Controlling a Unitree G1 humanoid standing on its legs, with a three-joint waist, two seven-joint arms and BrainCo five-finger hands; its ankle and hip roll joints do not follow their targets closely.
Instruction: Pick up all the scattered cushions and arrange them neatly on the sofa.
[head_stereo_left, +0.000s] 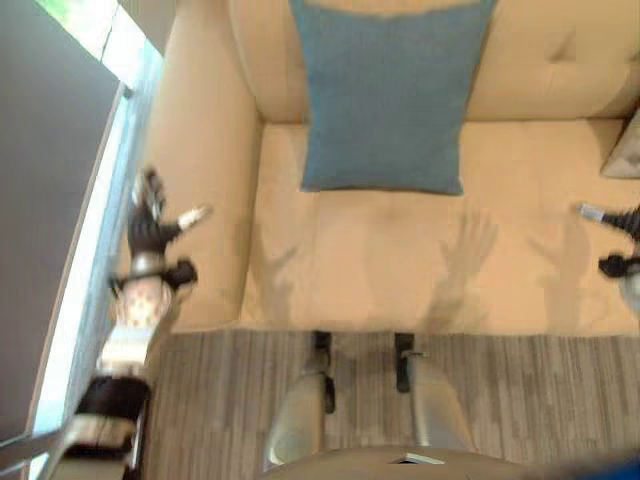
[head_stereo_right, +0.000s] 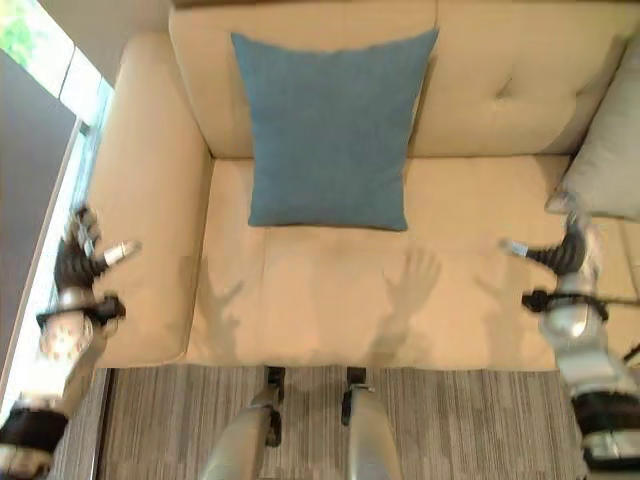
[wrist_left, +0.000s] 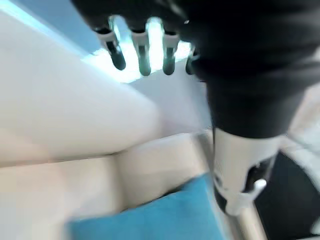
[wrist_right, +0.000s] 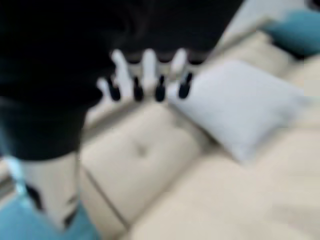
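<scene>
Right eye view, blue cushion (head_stereo_right: 328, 130) on sofa (head_stereo_right: 450, 300)

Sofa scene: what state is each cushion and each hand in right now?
blue cushion: upright, leaning on the sofa backrest, bottom edge on the seat.
grey cushion: leaning at the seat's right end.
left hand: open, empty, over the armrest.
right hand: open, empty.

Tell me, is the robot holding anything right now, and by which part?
Nothing is held. The left hand and the right hand hang open and empty above the beige sofa.
</scene>
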